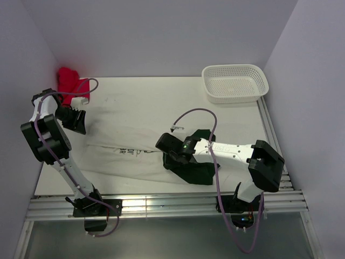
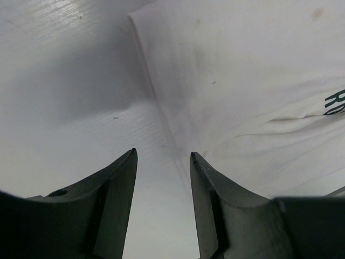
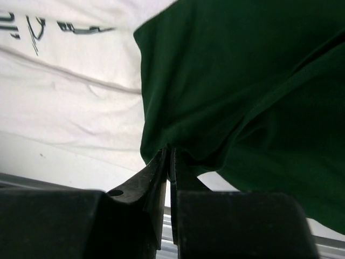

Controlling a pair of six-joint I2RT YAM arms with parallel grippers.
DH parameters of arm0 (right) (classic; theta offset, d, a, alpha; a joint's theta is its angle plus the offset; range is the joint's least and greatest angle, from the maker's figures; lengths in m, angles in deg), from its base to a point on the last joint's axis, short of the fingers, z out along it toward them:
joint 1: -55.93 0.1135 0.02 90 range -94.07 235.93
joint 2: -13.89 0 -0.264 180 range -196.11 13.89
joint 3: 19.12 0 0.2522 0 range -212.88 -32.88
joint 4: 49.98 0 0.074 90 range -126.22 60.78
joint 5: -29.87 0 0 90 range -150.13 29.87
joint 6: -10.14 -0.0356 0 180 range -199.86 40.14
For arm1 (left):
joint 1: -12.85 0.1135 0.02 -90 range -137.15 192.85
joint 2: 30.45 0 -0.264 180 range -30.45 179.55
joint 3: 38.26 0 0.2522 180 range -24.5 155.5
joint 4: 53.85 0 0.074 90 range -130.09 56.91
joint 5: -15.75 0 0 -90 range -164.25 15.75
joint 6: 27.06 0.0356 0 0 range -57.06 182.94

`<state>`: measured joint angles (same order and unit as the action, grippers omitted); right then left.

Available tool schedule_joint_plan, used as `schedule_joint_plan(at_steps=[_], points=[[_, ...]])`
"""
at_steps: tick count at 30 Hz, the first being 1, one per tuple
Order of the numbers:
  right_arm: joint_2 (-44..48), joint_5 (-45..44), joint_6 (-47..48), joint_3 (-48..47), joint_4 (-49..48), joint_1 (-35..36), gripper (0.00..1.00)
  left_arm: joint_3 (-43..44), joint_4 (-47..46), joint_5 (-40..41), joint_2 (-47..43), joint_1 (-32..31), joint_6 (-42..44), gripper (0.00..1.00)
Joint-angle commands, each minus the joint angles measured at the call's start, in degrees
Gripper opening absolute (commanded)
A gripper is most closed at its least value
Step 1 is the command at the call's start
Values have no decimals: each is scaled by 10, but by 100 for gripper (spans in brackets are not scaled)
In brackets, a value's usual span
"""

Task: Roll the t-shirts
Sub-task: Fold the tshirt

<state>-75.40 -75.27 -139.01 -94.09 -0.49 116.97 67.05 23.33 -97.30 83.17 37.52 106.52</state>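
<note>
Table (image 1: pixel 161 89): white shirt (image 1: pixel 135 116) spread for rolling.
Right gripper (image 3: pixel 168 159): pinching green shirt (image 3: pixel 242 81) edge, probably to reposition.
Left gripper (image 2: pixel 163 154): parted, empty, over white hem.

Red cloth bundle (image 1: pixel 69 80) far-L corner, white mesh basket (image 1: pixel 237 98) far-R corner.

Between my left jaws I see an open gap. Bare tabletop (image 2: pixel 64 81) lies ahead-left of them, and the edge of the white t-shirt (image 2: pixel 242 81) runs in just ahead and to the right. My right jaws leave no gap: the dark green t-shirt (image 3: pixel 242 81) blocks ahead and right.
</note>
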Motion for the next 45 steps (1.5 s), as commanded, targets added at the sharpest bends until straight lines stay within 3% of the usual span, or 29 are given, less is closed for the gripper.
schedule_joint_plan(at_steps=[1,30,35,40,45], points=[[3,-12,-34,14,-13,14,12,-2,9,-8,-3,-2,21,49],[-8,0,-108,45,-49,96,21,-9,0,7,10,-1,26,49],[16,-29,-118,37,-17,105,35,-9,2,7,12,-1,26,49],[58,-78,-104,6,29,94,41,-13,-1,10,8,-1,27,49],[88,-96,-50,-15,26,16,43,-8,4,7,11,-1,26,49]])
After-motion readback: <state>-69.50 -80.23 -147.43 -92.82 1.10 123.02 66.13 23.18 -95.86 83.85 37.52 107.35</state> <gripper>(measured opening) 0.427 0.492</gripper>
